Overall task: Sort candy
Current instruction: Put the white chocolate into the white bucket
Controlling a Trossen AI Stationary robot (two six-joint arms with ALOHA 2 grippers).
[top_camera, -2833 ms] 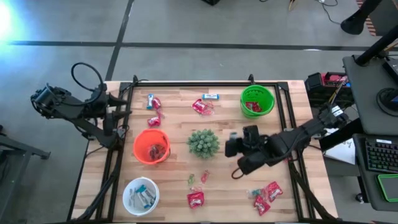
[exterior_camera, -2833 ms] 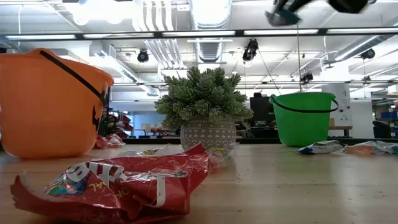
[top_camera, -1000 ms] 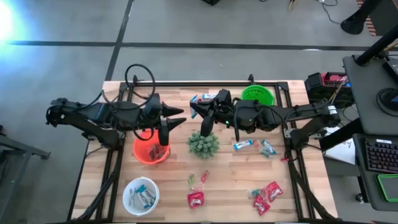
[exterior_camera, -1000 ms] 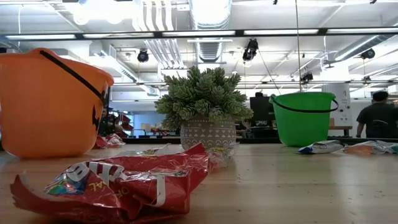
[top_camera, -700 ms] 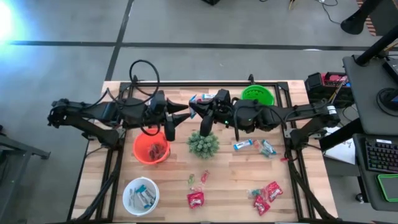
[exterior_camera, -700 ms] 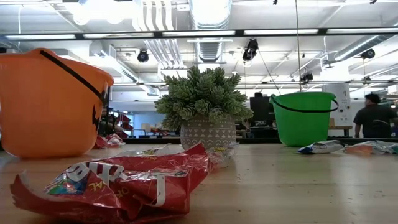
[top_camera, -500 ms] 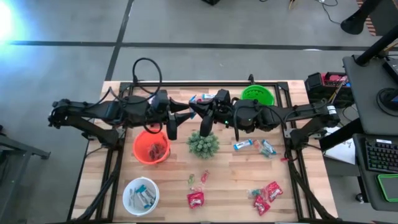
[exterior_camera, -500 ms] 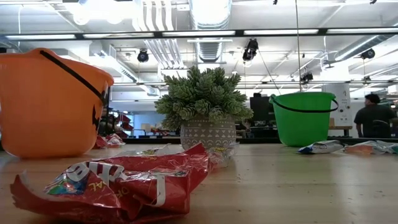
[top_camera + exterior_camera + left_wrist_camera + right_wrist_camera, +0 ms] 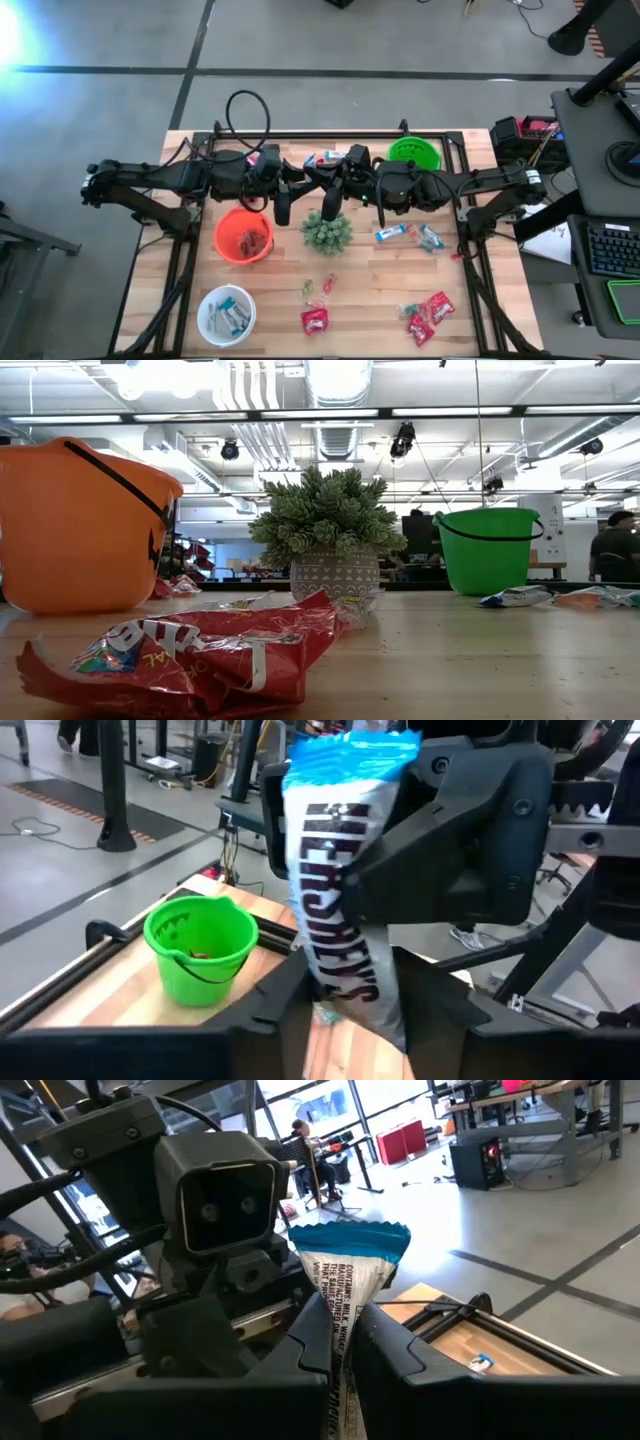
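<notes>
1. The right end effector (image 9: 340, 1328) is clenched on a blue-and-white candy bar (image 9: 345, 1275). It pinches the lower part, and the crimped end sticks out past the fingers.
2. The bar is up in the air over the far middle of the table (image 9: 370, 290). It hangs just past the plant (image 9: 326, 230), between the orange bowl (image 9: 243, 236) on the left and the green bowl (image 9: 414, 160) on the right.
3. The left end effector (image 9: 345, 1000) reaches in from the left and meets the bar. One end of the bar sits between its fingers, but I cannot tell if they squeeze it or are only around it.
4. The bar should be light and thin. Its wrapper looks shiny and crinkly, so it may slip, and the sweet inside could snap.
5. The best place to hold is the flat sides near the middle, not the floppy crimped end.
6. More candy lies on the table, like the red packets (image 9: 313, 320) at the near side.
</notes>
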